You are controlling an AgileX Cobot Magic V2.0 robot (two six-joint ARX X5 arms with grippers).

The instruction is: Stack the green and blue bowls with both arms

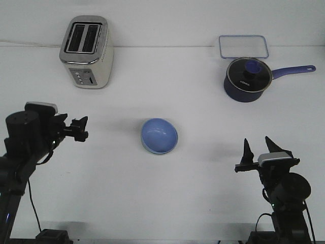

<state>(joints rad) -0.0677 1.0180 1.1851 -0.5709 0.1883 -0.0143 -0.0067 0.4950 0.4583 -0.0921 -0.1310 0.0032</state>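
Bowls look stacked: both tools, left tool [80, 128] and right tool [259, 149], are open, empty, well clear. Blue bowl [159, 135] sits in green bowl [148, 148], mid tabletop [167, 198]. Stacking seems done; next move is just parking the arms.

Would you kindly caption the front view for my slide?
Blue bowl nested in the green bowl at table centre, both open grippers clear of it.
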